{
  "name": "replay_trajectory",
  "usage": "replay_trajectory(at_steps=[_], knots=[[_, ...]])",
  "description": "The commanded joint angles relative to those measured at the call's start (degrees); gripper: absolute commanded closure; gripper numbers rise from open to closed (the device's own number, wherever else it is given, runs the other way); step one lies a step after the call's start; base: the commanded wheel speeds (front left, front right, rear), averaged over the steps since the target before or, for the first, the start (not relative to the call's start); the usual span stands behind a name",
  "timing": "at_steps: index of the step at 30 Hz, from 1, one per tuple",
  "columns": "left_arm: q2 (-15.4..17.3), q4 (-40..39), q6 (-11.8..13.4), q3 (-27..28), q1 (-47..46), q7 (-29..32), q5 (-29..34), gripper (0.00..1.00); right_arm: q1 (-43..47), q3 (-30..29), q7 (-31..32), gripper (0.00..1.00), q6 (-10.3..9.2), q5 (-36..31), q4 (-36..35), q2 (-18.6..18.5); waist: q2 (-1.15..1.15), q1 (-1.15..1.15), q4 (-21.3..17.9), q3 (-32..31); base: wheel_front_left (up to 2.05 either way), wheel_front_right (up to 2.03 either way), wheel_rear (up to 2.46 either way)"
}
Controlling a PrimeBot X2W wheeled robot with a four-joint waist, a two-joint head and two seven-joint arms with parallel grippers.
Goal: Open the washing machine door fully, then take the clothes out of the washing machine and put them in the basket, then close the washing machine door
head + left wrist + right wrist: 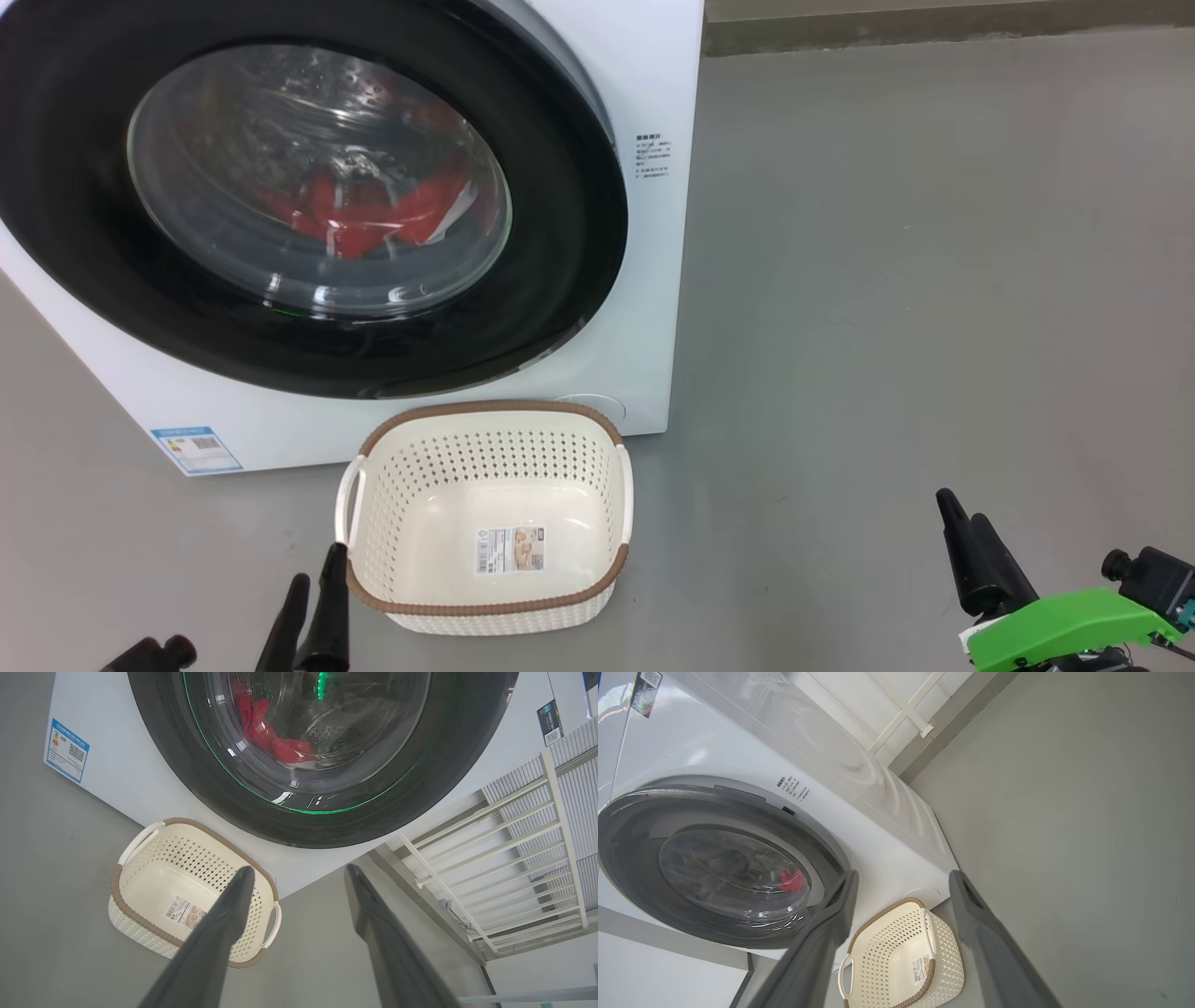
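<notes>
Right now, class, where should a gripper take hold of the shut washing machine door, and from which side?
Likely the black rim of the washing machine door, at its right edge, coming from the right: a grey lip there stands proud of the front; the bulging glass offers no hold.

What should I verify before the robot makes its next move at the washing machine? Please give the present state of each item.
1. washing machine door open: not ok, it is shut.
2. clothes inside: ok, red fabric seen through the door.
3. basket ready: ok, upright and empty on the floor in front of the washing machine.
4. left end effector free: ok, open, holding nothing.
5. right end effector free: ok, open, holding nothing.
</notes>
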Motion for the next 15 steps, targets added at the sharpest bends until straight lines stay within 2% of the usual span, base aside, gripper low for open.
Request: replay_trajectory(at_steps=[1, 15], knots=[[0.9, -1.9, 0.5, 0.6, -0.4, -0.6, 1.7, 0.00, -0.6, 0.8, -0.8, 0.00, 0.02, -1.5, -1.3, -1.1, 0.00, 0.00, 0.0, 0.0, 0.00, 0.00, 0.00], [2.5, -2.7, 4.6, -2.2, 0.4, -3.2, 13.5, 0.00, -0.3, 2.3, -3.3, 0.00, 0.02, -11.2, -0.7, -1.5, 0.00, -0.01, 0.2, -0.3, 0.00, 0.00, 0.00]])
